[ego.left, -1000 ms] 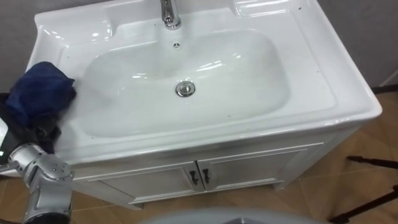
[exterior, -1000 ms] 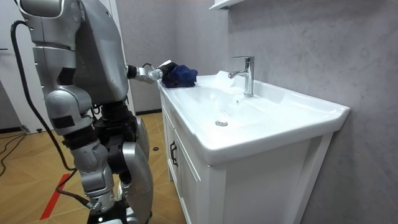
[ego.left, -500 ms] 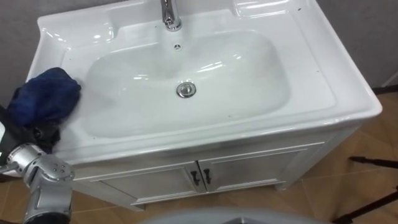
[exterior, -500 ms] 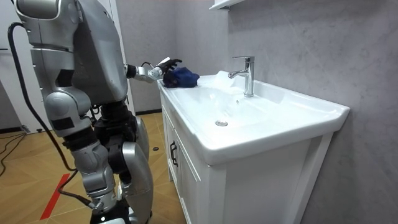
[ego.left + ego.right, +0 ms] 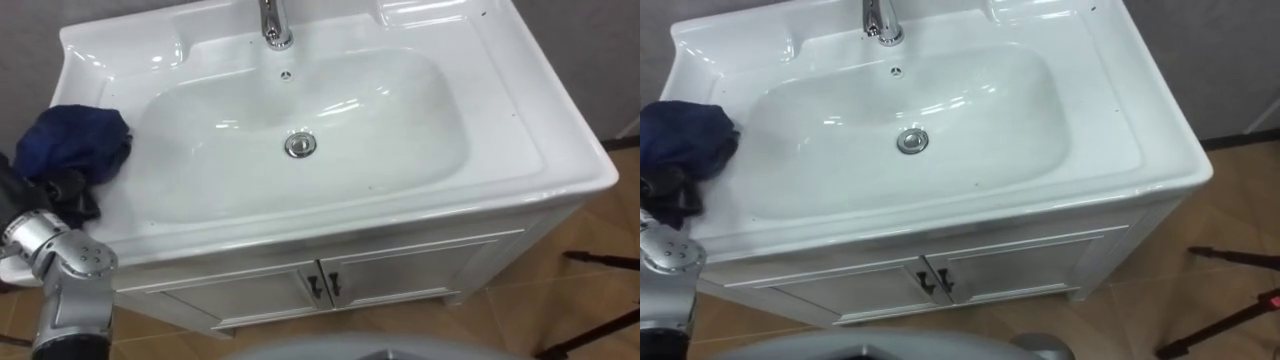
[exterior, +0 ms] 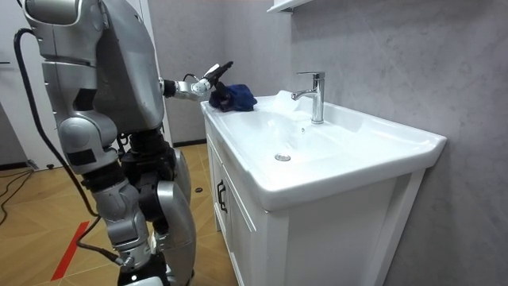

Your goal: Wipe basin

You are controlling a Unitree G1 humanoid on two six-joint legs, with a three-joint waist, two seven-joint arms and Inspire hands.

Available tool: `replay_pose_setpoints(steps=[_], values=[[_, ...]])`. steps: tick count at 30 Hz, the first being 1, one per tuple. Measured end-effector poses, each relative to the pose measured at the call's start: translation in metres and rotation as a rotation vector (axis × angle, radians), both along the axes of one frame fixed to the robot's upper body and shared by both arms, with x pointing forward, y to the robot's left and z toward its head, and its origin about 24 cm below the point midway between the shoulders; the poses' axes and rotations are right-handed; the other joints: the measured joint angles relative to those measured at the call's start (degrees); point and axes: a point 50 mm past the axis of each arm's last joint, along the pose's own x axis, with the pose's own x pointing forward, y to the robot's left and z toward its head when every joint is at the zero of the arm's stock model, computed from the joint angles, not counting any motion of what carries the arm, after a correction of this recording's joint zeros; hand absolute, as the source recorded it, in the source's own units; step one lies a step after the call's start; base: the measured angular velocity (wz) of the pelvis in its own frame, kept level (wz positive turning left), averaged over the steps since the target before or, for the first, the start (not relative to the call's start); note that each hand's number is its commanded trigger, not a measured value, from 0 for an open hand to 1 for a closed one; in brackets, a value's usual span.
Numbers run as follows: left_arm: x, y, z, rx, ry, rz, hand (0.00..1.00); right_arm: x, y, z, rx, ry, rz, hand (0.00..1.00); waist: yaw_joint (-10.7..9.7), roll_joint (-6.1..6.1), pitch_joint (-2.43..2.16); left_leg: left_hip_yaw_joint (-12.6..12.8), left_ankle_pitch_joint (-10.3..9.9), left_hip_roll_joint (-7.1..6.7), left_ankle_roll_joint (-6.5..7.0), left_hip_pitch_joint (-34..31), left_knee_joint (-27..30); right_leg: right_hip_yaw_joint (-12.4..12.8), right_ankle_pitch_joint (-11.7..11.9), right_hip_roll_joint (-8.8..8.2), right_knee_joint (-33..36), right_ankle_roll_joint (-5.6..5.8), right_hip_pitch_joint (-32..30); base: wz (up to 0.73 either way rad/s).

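Blue cloth sits bunched on the left rim of the basin, outside the bowl. Left hand touches the cloth's near edge, fingers loosely extended, not wrapped round it. Bowl contains just the metal drain. Faucet on back rim. Cabinet doors closed below.

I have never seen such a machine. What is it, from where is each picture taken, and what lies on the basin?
It is a humanoid robot standing before a white basin. Two pictures come from the two eyes of a camera on its head, looking down. The third comes from a camera standing in the room. At the basin's back is a tap, and in its bowl a drain. A blue cloth lies on the rim at the robot's left. Its left hand is at the cloth; whether it grips it I cannot tell.
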Motion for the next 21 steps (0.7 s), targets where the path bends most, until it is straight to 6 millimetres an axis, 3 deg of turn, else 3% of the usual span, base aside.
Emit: replay_pose_setpoints(steps=[3, 14, 21], values=[[0.003, -0.001, 0.006, 0.005, -0.031, -0.010, 0.00, 0.001, 0.001, 0.000, 0.003, -0.002, 0.000, 0.00, 0.0, 0.29, -0.12, 0.0, 0.0, 0.00, 0.00, -0.1, 0.1, 0.0, 0.0, 0.00, 0.0, 0.00, 0.0, 0.00], [0.006, 0.004, 0.038, -0.202, -0.311, 0.032, 0.00, -0.007, 0.002, -0.001, -0.003, 0.043, -0.009, 0.00, 0.1, -0.18, 0.15, 0.1, 0.0, -0.10, 0.01, 0.0, 0.4, 0.5, -0.1, 0.02, 0.1, 0.09, 0.0, -0.01], [0.005, 0.007, 0.043, -0.240, -0.361, 0.049, 0.00, -0.007, 0.003, -0.002, -0.010, 0.045, -0.003, 0.00, 0.4, 0.05, 0.10, 0.2, 0.0, -0.13, 0.01, 0.1, 0.4, 0.8, -0.1, 0.08, 0.1, 0.13, 0.1, 0.00]])
